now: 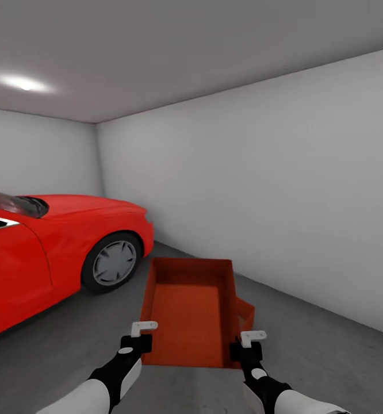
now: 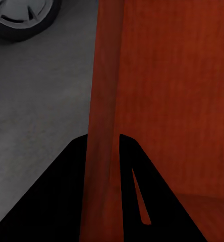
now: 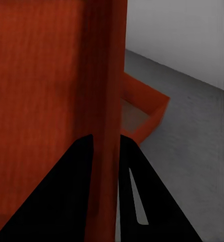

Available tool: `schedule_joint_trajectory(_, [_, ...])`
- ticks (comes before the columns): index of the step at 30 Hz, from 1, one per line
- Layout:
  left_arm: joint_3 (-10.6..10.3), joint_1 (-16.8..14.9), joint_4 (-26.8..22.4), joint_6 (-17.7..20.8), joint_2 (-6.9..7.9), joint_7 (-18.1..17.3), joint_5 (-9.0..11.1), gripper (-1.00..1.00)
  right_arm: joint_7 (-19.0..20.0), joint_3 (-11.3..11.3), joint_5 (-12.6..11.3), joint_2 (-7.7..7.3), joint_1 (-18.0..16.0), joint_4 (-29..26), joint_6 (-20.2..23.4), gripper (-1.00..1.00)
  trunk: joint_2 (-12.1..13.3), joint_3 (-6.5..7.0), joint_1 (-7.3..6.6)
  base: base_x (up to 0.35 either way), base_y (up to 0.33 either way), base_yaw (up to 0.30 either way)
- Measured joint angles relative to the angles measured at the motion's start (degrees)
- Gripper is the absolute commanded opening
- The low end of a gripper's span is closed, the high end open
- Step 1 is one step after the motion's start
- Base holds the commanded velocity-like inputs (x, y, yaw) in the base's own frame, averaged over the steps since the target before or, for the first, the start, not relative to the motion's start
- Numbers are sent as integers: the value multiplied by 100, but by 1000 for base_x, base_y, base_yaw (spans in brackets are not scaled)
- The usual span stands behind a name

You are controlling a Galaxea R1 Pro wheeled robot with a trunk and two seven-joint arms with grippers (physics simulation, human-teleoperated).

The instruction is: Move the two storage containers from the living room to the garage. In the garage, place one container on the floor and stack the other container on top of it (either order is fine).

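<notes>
In the garage, both claws carry one orange-red bin (image 1: pixel 188 310) at lower centre of the head view. The left claw (image 1: pixel 141 333) pinches its left wall and the right claw (image 1: pixel 250 340) pinches its right wall, each wall running between black fingers in the wrist views. The second bin (image 1: pixel 246 310) sits on the dark floor (image 1: pixel 329 351), mostly hidden beneath the held one, its corner showing at right. The red car (image 1: pixel 53 247) stands at left. The likely risk is misalignment: lowered skewed, the carried bin could catch a rim and tip, or slip from these thin-wall pinches.
</notes>
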Motion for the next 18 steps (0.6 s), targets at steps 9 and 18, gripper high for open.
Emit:
schedule_joint_trajectory(9, [-2, -1, 0, 0, 0, 0, 1, -100, -1, 2, -3, 0, 0, 0, -1, -100, 0, 0, 0, 295, 226, -282])
schedule_joint_trajectory(18, [5, 4, -1, 0, -1, 0, -1, -100, 3, -3, 7, -1, 0, 0, 4, -100, 0, 0, 0, 289, 238, -282])
